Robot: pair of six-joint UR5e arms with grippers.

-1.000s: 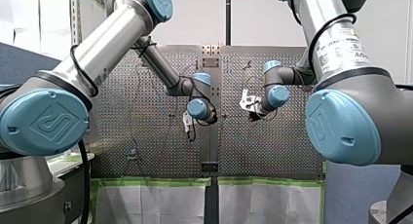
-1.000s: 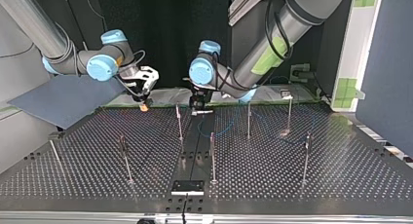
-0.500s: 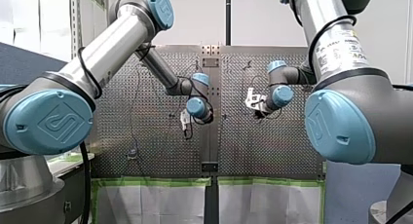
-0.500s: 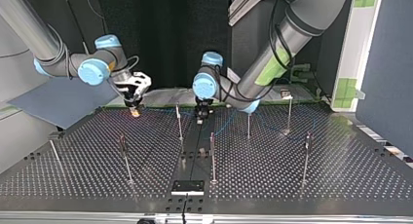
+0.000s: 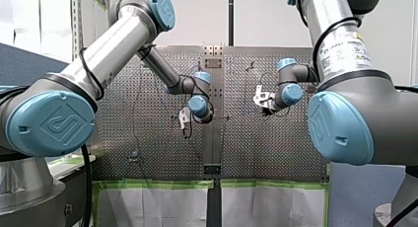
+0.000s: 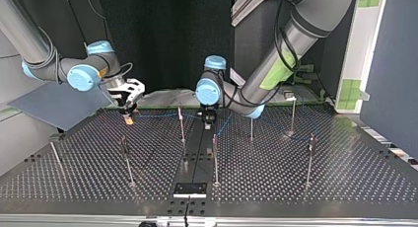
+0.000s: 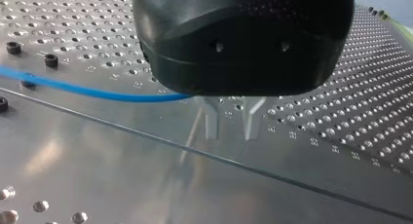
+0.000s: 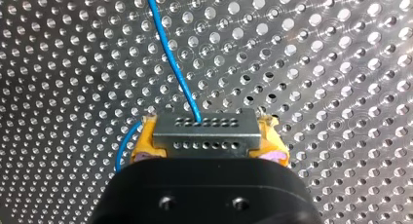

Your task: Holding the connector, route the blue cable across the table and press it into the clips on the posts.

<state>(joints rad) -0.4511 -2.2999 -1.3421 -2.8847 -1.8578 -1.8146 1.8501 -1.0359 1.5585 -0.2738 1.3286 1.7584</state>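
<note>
My right gripper (image 8: 207,146) is shut with its yellow pads on a flat metal connector (image 8: 204,133). The blue cable (image 8: 171,53) leaves the connector and runs ahead over the perforated table. In the top view my right gripper (image 6: 129,119) hangs low at the far left. From it the blue cable (image 6: 157,115) stretches to a thin post (image 6: 181,124) and on past my left gripper (image 6: 209,119). My left gripper (image 7: 233,129) is open just above the table, its metal fingers (image 7: 211,122) apart with nothing between them. The cable (image 7: 83,89) passes beside it and disappears under its black body.
Several thin upright posts stand on the perforated table (image 6: 276,187), among them a middle post (image 6: 215,158), a post (image 6: 251,122) behind it and one at the right (image 6: 309,160). A black block (image 6: 190,189) sits at the near edge, and a grey panel (image 6: 59,103) lies beyond the table's far left corner.
My right gripper has carried the connector toward the top view's left and the cable now runs straighter. My left gripper has come down toward the table.
</note>
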